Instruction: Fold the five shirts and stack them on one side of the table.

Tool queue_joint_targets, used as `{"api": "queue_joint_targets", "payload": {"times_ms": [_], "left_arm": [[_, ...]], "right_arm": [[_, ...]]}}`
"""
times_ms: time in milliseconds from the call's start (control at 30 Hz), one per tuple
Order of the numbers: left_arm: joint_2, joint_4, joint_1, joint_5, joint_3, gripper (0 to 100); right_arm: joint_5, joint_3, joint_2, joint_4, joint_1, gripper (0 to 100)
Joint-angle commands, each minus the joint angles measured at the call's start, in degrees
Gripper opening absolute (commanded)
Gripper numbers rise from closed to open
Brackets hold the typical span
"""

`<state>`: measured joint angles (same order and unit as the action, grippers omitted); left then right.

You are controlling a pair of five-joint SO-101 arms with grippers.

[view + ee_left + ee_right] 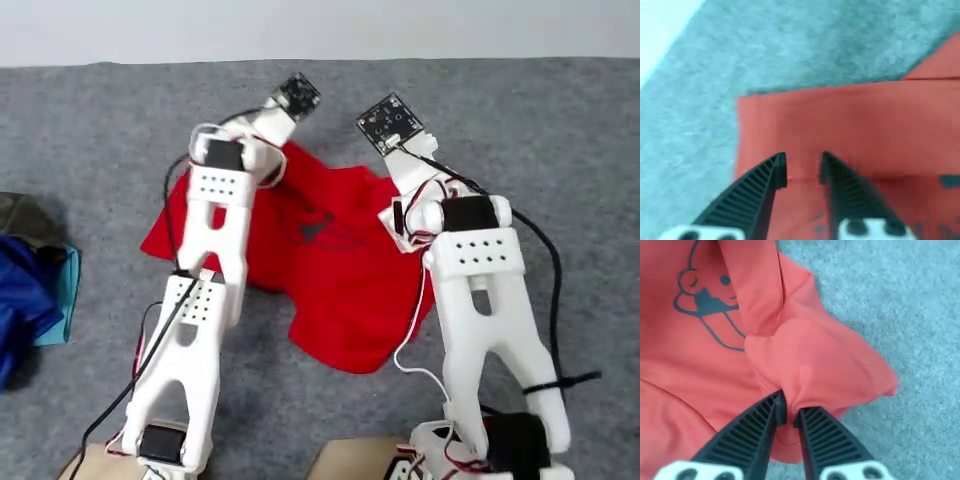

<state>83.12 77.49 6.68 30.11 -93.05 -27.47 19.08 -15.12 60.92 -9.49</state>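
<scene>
High view looked steeply down from above the arms' bases over the grey bench [560,120], left wrist view sat close behind the left gripper [801,167] facing down onto the red shirt [855,125], right wrist view was equally close behind the right gripper [789,410], all three shared that shirt

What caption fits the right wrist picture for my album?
Right gripper pinching a bunched fold of the red shirt on the grey table.

Matt red cloth shirt [340,305], rough grey carpet [560,130]
</scene>
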Motion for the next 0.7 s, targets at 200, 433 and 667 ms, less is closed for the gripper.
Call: {"api": "queue_joint_targets", "payload": {"times_ms": [200,433,667], "left_arm": [[8.62,-14.33,0.88,2.02,-0.31,0],[8.09,-9.67,0.44,6.07,-3.47,0],[-2.81,-4.84,0.97,4.4,-3.21,0]], "right_arm": [[2.29,-2.02,1.19,-2.33,-0.57,0.9],[2.73,-2.02,1.19,-2.33,-0.48,0.9],[2.73,-2.11,0.66,-2.33,-0.48,0.9]]}}
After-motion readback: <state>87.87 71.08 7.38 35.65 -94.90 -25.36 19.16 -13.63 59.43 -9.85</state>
